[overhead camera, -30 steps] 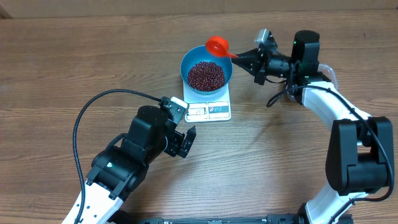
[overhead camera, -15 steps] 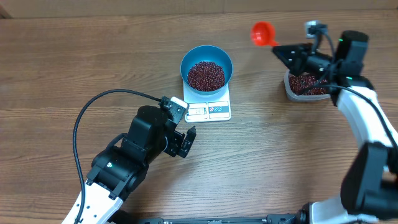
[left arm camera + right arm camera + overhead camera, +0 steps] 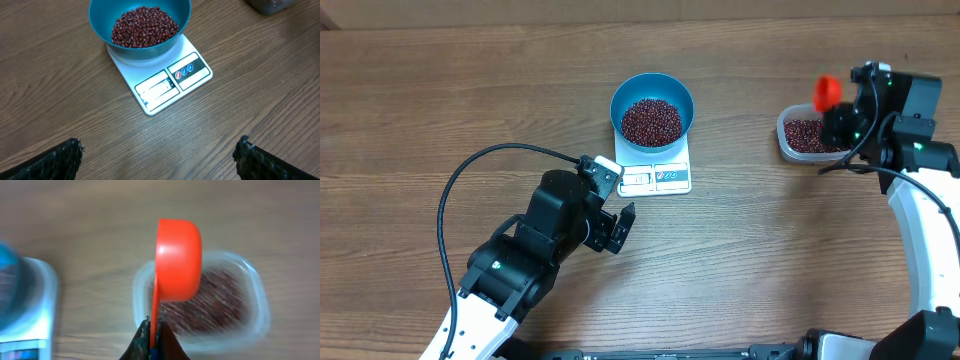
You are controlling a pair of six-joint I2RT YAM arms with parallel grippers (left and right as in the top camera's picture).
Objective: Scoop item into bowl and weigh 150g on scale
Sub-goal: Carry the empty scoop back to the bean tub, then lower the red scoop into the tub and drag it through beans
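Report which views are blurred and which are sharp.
Right wrist: heavily smeared sideways, with the red scoop and clear tub soft-edged. Left wrist: sharp, with single beans distinct in the bowl, though the scale display is washed pale. Overhead: crisp, except the scoop, which is blurred above the tub.

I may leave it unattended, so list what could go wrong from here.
The right gripper pinches the red scoop only by its thin handle, cup turned sideways over the clear tub; it could twist and spill beans. The blue bowl on the scale already holds a heap of beans; another full scoop might overshoot.
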